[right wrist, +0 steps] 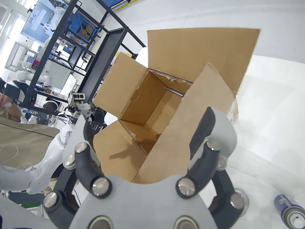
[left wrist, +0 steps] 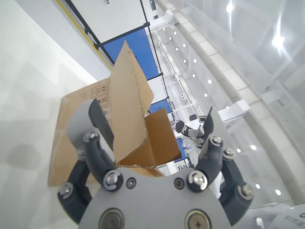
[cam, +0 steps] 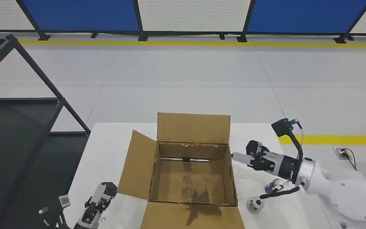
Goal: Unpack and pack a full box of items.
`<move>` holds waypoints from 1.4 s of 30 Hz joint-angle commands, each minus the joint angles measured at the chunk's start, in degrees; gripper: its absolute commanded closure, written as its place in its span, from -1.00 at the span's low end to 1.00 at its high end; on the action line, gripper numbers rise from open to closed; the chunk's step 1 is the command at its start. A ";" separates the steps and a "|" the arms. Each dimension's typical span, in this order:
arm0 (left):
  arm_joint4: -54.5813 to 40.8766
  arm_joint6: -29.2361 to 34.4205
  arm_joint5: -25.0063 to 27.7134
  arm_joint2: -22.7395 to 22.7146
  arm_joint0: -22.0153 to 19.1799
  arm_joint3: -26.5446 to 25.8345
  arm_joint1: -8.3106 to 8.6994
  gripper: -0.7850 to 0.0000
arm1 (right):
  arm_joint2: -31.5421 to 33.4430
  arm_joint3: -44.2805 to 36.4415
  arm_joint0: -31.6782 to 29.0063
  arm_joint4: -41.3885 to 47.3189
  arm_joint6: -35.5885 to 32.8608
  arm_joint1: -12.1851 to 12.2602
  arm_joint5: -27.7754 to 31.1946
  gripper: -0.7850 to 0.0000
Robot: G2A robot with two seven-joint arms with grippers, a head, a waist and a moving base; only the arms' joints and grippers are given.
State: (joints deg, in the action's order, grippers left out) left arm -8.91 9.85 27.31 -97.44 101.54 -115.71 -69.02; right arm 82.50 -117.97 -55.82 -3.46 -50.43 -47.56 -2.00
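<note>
The right gripper and left gripper are being held wide open, empty. A skewed pinch on the right flap of the brown cardboard box could tear it.

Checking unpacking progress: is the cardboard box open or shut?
Open. The box has its flaps folded back, and the top view sees down to its floor.

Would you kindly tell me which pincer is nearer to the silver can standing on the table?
Right. The right pincer is at the side of the box where the silver can stands; the left pincer lies across the box, on its opposite side.
</note>
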 commanded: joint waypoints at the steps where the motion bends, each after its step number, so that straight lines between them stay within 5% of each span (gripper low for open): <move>1: -4.03 0.50 0.74 -1.13 0.93 -0.92 -0.01 -1.00 | 0.39 -3.72 -0.23 -1.26 -0.94 0.13 -1.77 -1.00; 7: -12.25 0.99 3.37 -5.16 4.08 -2.28 -0.14 -1.00 | -4.60 -10.19 4.34 -4.61 -2.67 -0.24 -13.02 -1.00; 11: -17.05 2.62 5.07 -6.80 6.77 -2.42 -0.27 -1.00 | -11.59 -7.41 11.75 -6.84 -4.32 -1.15 -21.11 -1.00; 26: -16.68 2.09 4.14 -6.82 6.16 -2.71 -0.30 -1.00 | -12.34 -7.43 10.61 -5.18 -2.15 -1.40 -19.56 -1.00; 33: -16.20 -3.84 3.13 -6.88 4.68 -3.65 -0.94 -1.00 | -20.54 -4.27 14.57 -3.00 -2.90 -2.94 -14.33 -1.00; 42: -16.84 -4.08 3.35 -7.28 4.97 -3.78 -1.32 -1.00 | -29.75 3.52 22.02 -6.82 -5.63 -5.22 -21.30 -1.00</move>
State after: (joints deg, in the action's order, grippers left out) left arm -25.76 5.78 30.67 -104.74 106.52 -119.49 -70.34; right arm 52.92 -114.86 -33.97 -10.40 -56.09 -52.69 -22.54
